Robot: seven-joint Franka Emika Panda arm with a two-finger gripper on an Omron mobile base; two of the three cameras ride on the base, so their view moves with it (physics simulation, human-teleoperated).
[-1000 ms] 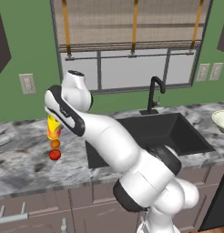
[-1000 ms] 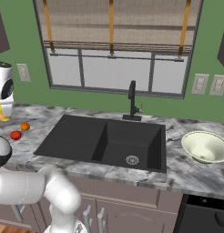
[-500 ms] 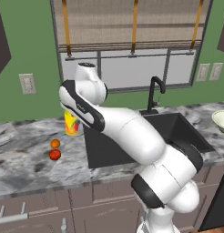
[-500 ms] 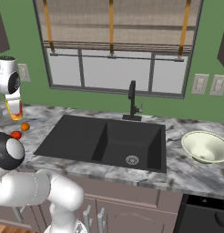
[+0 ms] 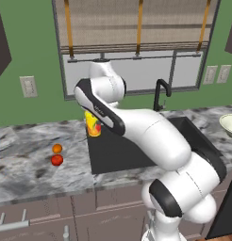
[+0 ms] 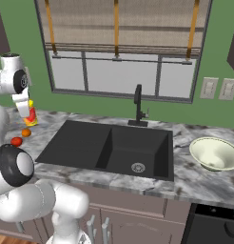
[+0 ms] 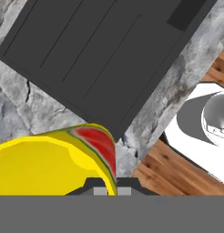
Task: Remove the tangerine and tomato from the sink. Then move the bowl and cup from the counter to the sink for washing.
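Gripper [image 5: 93,123] clamped on the cup [image 5: 93,126], yellow with a red mark on its side, held up in the air above the left rim of the sink [image 5: 136,150]. In the right base view the cup [image 6: 31,116] hangs under the hand, over the counter [image 6: 199,178] left of the basin. Hand view: cup rim [image 7: 54,159] close at the bottom, black basin [image 7: 100,54] below and beyond. Tangerine [image 5: 57,148] and tomato [image 5: 56,160] down on the counter left of the sink, just beside each other, tomato nearer. Bowl [image 6: 215,153] upright on the counter right of the sink, well apart from the cup. Basin holds nothing but its drain [image 6: 138,167]; faucet [image 6: 138,106] at the far rim.
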